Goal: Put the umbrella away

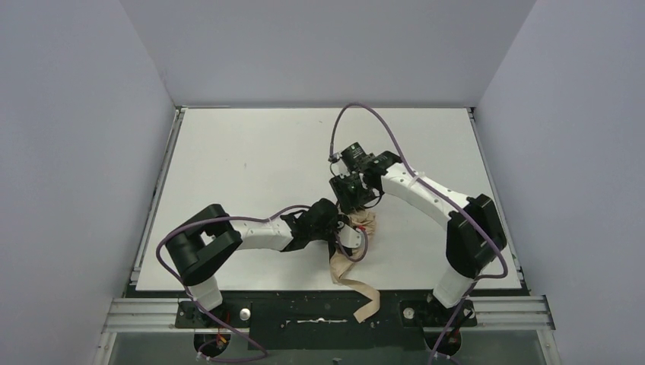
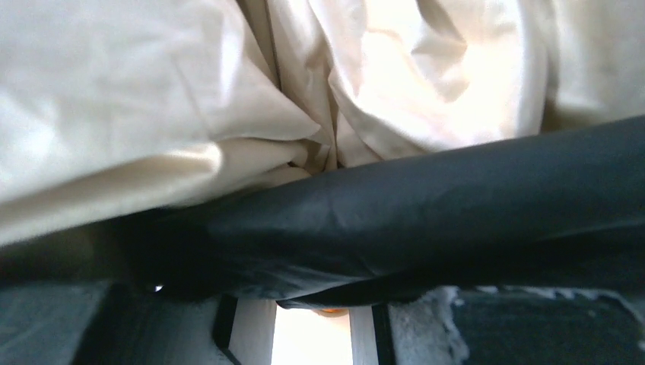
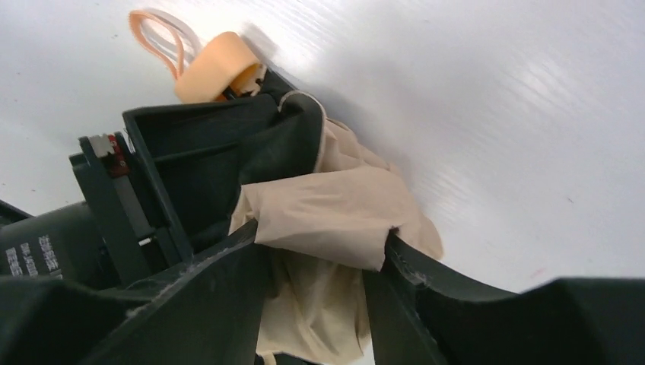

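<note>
Two robot arms meet over a white tabletop [image 1: 251,152], just right of centre and toward its near edge, with the umbrella [image 1: 370,225] bunched between them. The left hand [image 1: 340,228] is closed on the umbrella: seen from the right wrist, the small tan handle [image 3: 220,67] and its thin wrist loop [image 3: 156,34] stick out on the far side of that hand, and crumpled beige cloth spills out on the side nearer the camera. In the left wrist view, pale folds of the canopy [image 2: 426,76] fill the upper picture and press against a band of black cloth [image 2: 456,198] lying across it.

The right hand [image 1: 356,199] reaches down onto the same bundle from the far side. Its fingers [image 3: 433,293] stand apart, and a fold of the beige cloth lies in the gap between them, touching the edge of the right one; they are not pinching it.

From the bundle a long strip of tan fabric [image 1: 354,283] trails toward the near edge of the tabletop and hangs over it onto the black base rail [image 1: 304,312] between the two arm mounts. The umbrella's shaft is hidden by cloth and hands.
</note>
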Motion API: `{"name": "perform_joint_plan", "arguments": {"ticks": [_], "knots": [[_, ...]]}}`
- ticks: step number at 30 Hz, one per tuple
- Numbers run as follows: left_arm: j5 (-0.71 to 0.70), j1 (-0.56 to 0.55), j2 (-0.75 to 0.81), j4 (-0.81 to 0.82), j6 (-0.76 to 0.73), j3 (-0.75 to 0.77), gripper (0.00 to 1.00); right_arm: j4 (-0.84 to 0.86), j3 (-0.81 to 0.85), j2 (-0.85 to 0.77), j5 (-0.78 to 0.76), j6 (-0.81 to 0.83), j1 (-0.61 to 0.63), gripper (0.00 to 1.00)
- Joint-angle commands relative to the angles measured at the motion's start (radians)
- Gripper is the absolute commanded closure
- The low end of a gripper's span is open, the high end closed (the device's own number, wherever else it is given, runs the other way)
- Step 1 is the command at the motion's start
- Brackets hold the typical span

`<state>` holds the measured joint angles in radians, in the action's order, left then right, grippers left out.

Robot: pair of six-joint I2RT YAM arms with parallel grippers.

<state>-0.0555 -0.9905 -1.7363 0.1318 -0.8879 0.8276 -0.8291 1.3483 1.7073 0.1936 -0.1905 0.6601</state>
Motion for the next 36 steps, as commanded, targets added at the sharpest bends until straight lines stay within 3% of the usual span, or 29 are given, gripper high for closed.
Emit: {"name": "perform_joint_plan", "arguments": {"ticks": [1, 5, 10, 13, 19, 27, 36], "knots": [[-0.012, -0.025, 0.006, 0.009, -0.034, -0.032, 1.0, -0.03, -0.017, -0.153, -0.101, 0.033, -0.016, 0.5], [-0.139, -0.065, 0.002, 0.114, -0.107, -0.079, 1.0, 0.022, -0.051, -0.308, -0.057, 0.029, -0.074, 0.41], [-0.302, -0.111, -0.035, 0.32, -0.188, -0.155, 1.0, 0.117, -0.15, -0.49, 0.066, 0.07, -0.242, 0.14], [-0.362, -0.127, -0.062, 0.376, -0.223, -0.174, 1.0, 0.129, -0.204, -0.519, 0.116, 0.148, -0.292, 0.03], [-0.396, -0.142, -0.083, 0.416, -0.23, -0.187, 1.0, 0.065, -0.208, -0.439, 0.259, 0.29, -0.325, 0.02], [-0.383, -0.142, -0.081, 0.421, -0.222, -0.199, 1.0, -0.013, -0.178, -0.352, 0.414, 0.331, -0.329, 0.07], [-0.384, -0.145, -0.092, 0.45, -0.241, -0.199, 1.0, -0.026, -0.185, -0.227, 0.43, 0.375, -0.274, 0.0]]}}
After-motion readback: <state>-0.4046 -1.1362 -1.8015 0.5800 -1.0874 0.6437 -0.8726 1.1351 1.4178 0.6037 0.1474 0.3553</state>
